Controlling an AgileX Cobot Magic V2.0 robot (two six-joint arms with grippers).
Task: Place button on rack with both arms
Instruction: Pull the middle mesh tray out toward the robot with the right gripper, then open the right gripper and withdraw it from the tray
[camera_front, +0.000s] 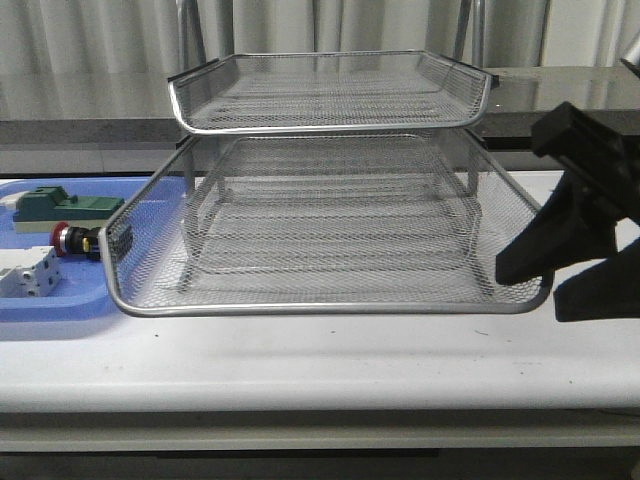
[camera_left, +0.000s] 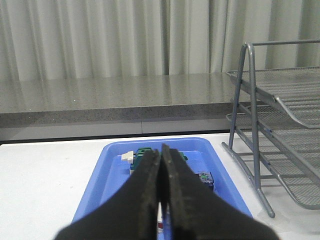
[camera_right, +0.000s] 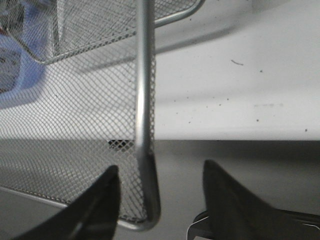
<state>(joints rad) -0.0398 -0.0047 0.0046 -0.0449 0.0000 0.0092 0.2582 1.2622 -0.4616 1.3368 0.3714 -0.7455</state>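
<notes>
white table (camera_front: 330, 365) with wire rack (camera_front: 320, 250) beside blue tray (camera_front: 50, 300)

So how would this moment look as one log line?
left gripper: shut, in front of blue tray | right gripper: open, astride rack rim | button: in tray

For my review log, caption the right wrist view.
Open right pincer straddling the rim of the silver wire-mesh rack above the white table.

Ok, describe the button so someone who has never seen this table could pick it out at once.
Start at the blue plastic tray on the table's left end, beside the big wire-mesh rack. The button lies on its side in that tray, right against the rack's lower pulled-out tray. It is the only part with a round red head; its neighbours are a green block and a white terminal block.
</notes>
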